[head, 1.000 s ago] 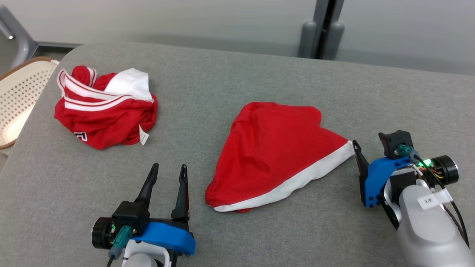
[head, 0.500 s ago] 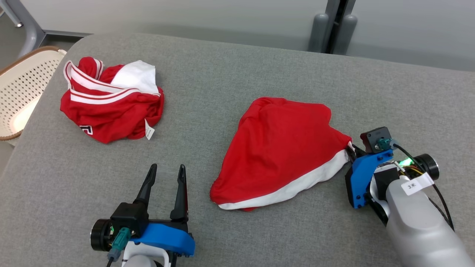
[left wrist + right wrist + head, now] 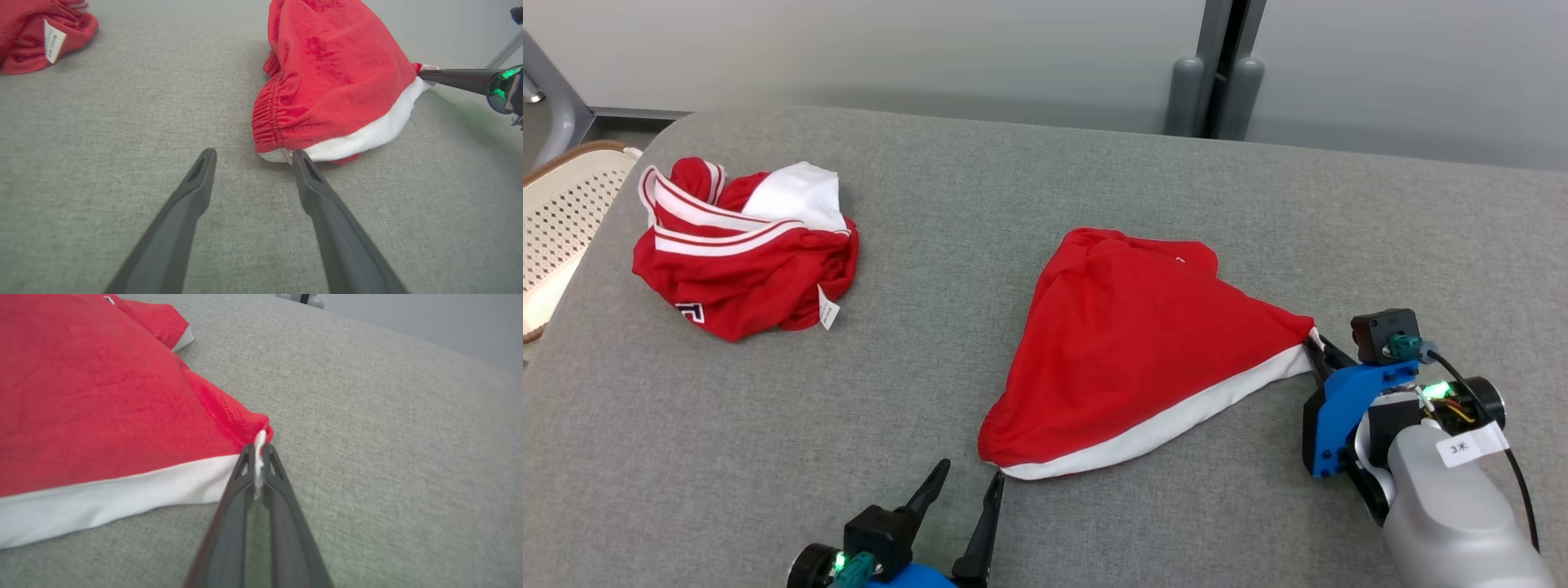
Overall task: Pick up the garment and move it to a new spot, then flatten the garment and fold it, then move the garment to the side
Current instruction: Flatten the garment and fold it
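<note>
The garment (image 3: 1135,343) is red with a white band along its near edge and lies in a rough triangle on the grey surface. My right gripper (image 3: 1315,347) is shut on its right corner; in the right wrist view the white hem (image 3: 259,451) is pinched between the fingertips of the right gripper (image 3: 258,451). My left gripper (image 3: 968,482) stands open just in front of the garment's near-left corner, its right fingertip (image 3: 300,157) touching the white edge of the garment (image 3: 327,81). The left gripper (image 3: 253,155) holds nothing.
A second red and white garment (image 3: 739,253) lies crumpled at the far left, with a white tag (image 3: 53,36). A perforated cream basket (image 3: 556,220) stands off the left edge. The padded grey surface (image 3: 1045,188) ends at a wall behind.
My right gripper has closed on the garment's right corner and pulled it taut. My left gripper has moved right toward the near-left corner. The camera has shifted too.
</note>
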